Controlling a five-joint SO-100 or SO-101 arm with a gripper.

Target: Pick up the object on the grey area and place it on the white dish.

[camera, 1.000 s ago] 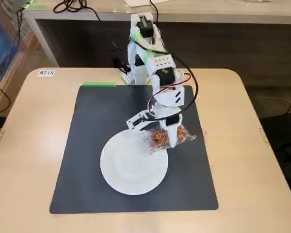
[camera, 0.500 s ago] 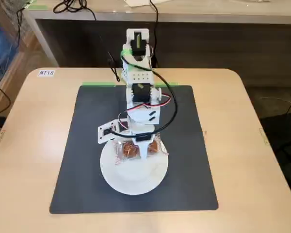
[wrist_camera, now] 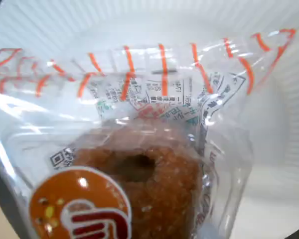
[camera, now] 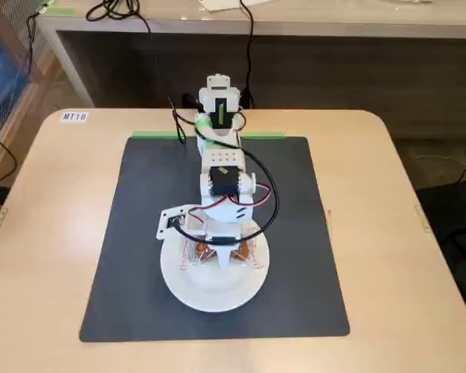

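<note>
In the fixed view, the white arm (camera: pixel 221 155) reaches forward from the far edge of the grey mat (camera: pixel 132 256) that covers the middle of the desk (camera: pixel 46 233). The jaws (camera: pixel 220 256) hang over the white plate (camera: pixel 213 291), which lies on the near half of the mat. The wrapped snack (camera: pixel 217 251) sits at the plate's far side, directly under the jaws; whether they grip it or stand apart I cannot tell. In the wrist view, the snack (wrist_camera: pixel 144 184) fills the foreground, a brown ring in a clear wrapper with orange stripes, and the ribbed plate (wrist_camera: pixel 269 149) lies behind it.
</note>
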